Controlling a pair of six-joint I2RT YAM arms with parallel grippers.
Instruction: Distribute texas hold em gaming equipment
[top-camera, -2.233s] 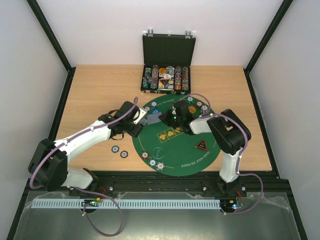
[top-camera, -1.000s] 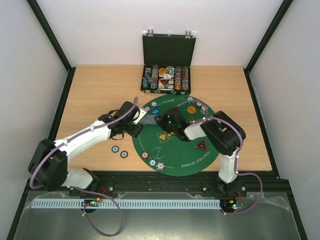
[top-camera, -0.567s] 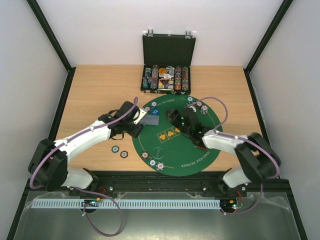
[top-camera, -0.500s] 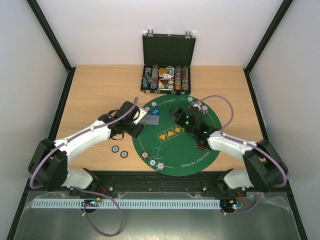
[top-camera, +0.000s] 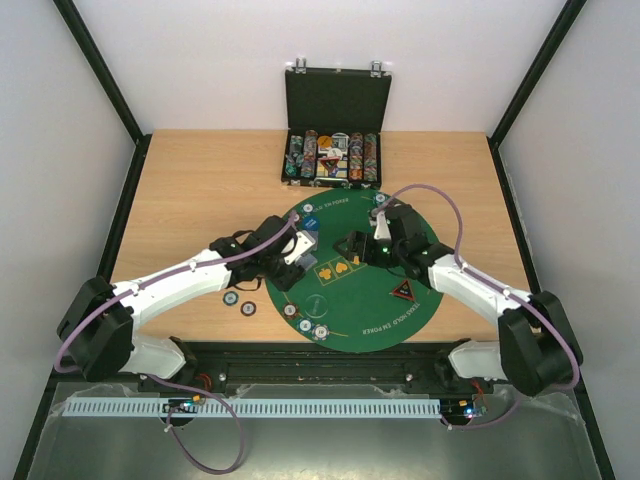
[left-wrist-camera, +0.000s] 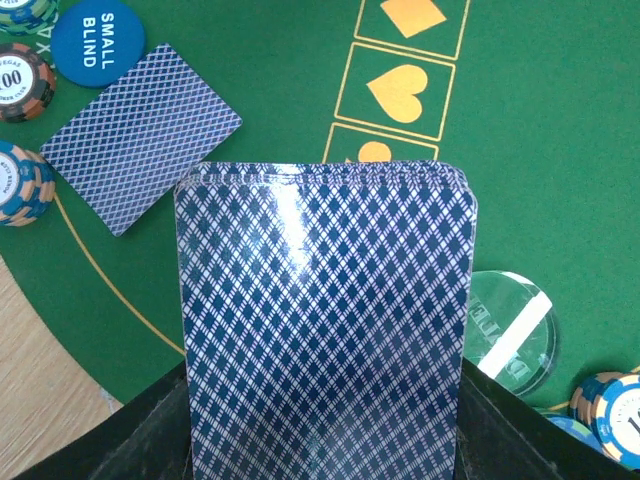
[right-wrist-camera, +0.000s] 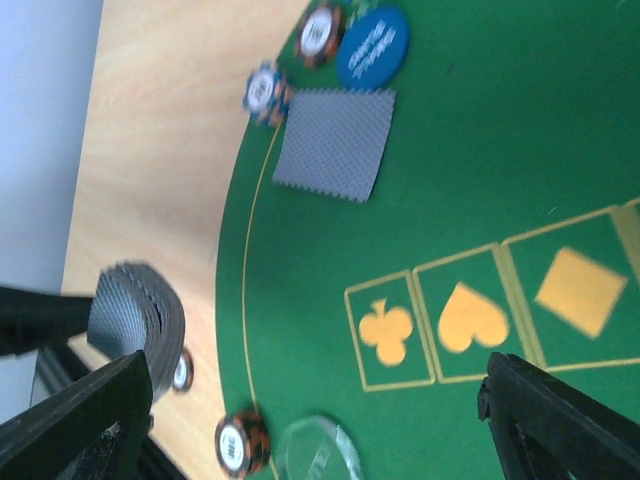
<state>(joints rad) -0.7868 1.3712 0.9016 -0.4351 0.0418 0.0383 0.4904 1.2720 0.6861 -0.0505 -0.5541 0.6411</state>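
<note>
Nearest, at the front rim of the round green mat (top-camera: 350, 300): three striped poker chips (top-camera: 305, 325) in a short curved row, with a clear round disc (left-wrist-camera: 510, 332) flat on the felt just beside them. Left of the mat, on the bare wood of the worktop (top-camera: 200, 190): two loose chips (top-camera: 239, 302), side by side, apart from the felt. Front right on the mat: black-and-red triangular marker (top-camera: 403, 291), lying flat near the right arm.

Mid-mat, left: left end effector (left-wrist-camera: 322, 455), clamped on a deck of playing cards (left-wrist-camera: 320, 320), blue lattice backs up, held above the felt near the printed suit boxes (right-wrist-camera: 470, 320). Mid-mat, right: right end effector (right-wrist-camera: 305, 400), fingers wide apart, nothing between them, over the suit boxes and facing the deck.

Beyond the deck: single card (top-camera: 305, 240), face down, flat on the felt, apart from both end effectors. Just past it: blue round button (left-wrist-camera: 98, 35) lettered SMALL BLIND, near the card's corner. Beside card and button, at the far-left rim: two rim chips (left-wrist-camera: 20, 80), one close to the button, one at the mat's edge line.

Farthest, on the wood behind the mat: black hinged case (top-camera: 335, 95), lid upright, chip rows (top-camera: 333, 158) in its base.
</note>
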